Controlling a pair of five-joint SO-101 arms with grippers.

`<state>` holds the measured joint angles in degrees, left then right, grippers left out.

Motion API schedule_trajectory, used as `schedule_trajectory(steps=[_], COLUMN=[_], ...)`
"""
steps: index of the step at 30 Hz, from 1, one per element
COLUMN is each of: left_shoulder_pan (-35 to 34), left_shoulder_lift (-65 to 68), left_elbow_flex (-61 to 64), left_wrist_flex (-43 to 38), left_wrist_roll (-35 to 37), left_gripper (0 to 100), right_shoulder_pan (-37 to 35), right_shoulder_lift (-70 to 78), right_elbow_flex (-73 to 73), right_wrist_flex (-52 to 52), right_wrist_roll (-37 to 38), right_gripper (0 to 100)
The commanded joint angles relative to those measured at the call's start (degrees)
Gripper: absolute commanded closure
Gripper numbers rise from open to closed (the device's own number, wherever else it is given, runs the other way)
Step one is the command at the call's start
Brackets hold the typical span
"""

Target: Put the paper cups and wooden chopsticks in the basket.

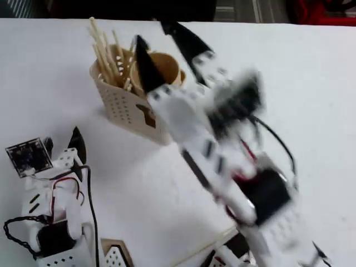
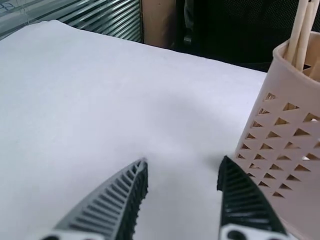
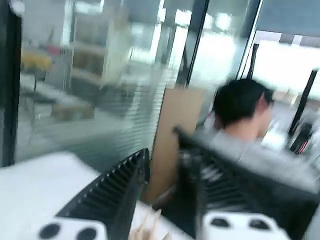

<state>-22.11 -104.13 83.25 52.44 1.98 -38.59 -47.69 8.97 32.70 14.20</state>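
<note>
The cream perforated basket [image 1: 127,104] stands at the back left of the white table. Several wooden chopsticks [image 1: 105,53] stand upright in it beside a brown paper cup [image 1: 166,65]. My right gripper [image 1: 152,30] hovers above the basket, open and holding nothing, its black fingers spread over the cup. In the right wrist view the right gripper [image 3: 162,150] points out at the room, with chopstick tips [image 3: 150,224] just below. My left gripper [image 2: 184,161] is open and low over bare table, with the basket [image 2: 285,135] and chopsticks [image 2: 302,30] close beside one finger. The left gripper [image 1: 77,146] sits front left.
A thin pale stick [image 1: 208,243], perhaps a chopstick, lies near the front edge under the right arm. A small perforated piece [image 1: 114,257] sits beside the left arm's base. The table [image 1: 311,83] has open room to the right of the basket.
</note>
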Motion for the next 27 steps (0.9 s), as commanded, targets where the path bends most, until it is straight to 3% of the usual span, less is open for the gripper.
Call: schedule_trajectory(steps=[1, 14, 19, 27], left_shoulder_pan=[5.9, 28.5, 34.9, 47.4], left_shoulder_lift=[-0.3, 3.6, 23.9, 52.6], left_elbow_flex=[-0.4, -11.9, -23.6, -38.6], left_wrist_flex=[-1.2, 7.8, 12.9, 20.6], left_wrist_roll=[-4.4, -17.0, -22.7, -22.9], left_gripper=[77, 76, 73, 68], right_shoulder_pan=[2.3, 16.1, 18.3, 22.4], right_shoulder_lift=[-6.5, -17.0, -16.8, -16.8], right_elbow_flex=[-0.2, -0.6, -0.6, -0.6], right_wrist_flex=[0.3, -0.2, -1.5, -1.8], right_wrist_roll=[5.3, 6.3, 6.4, 6.7], right_gripper=[98.5, 97.9, 97.9, 97.9])
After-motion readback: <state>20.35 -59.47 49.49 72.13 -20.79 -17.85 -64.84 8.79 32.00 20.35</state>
